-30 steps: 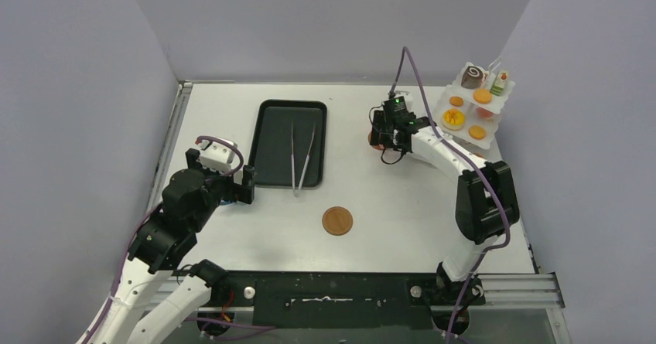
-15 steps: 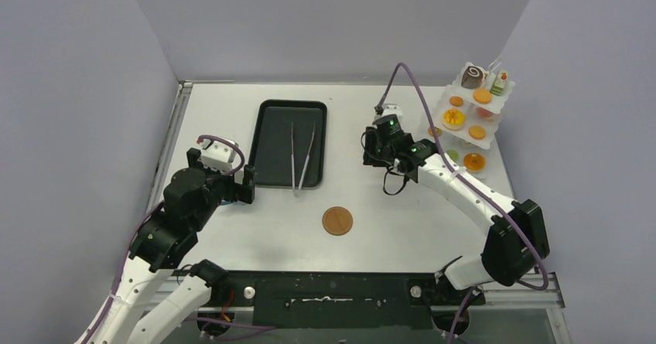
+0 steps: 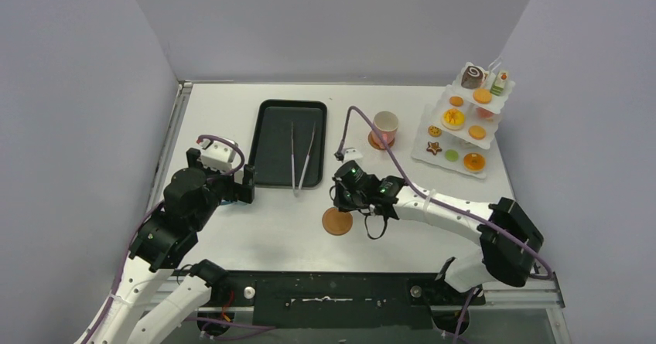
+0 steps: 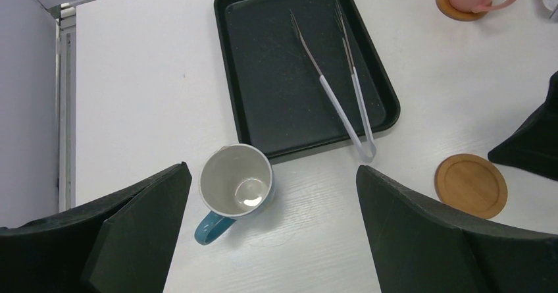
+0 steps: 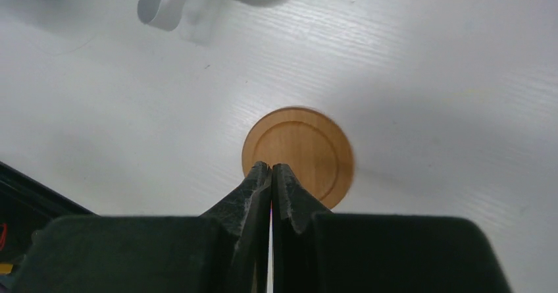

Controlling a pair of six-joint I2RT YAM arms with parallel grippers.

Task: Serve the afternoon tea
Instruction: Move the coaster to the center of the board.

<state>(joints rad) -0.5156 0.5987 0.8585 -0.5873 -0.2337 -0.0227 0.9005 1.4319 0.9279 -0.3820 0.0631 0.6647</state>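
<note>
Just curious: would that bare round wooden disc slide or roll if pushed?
Probably slide, not roll: the wooden disc lies flat on the smooth table. It looks thin and stiff, so likely light. Its low rim may be awkward to pinch.

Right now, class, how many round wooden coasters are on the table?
2. The bare coaster lies near the front, by the right gripper. The second coaster sits farther back, under the pink cup. Another could be hidden beneath the right arm.
</note>
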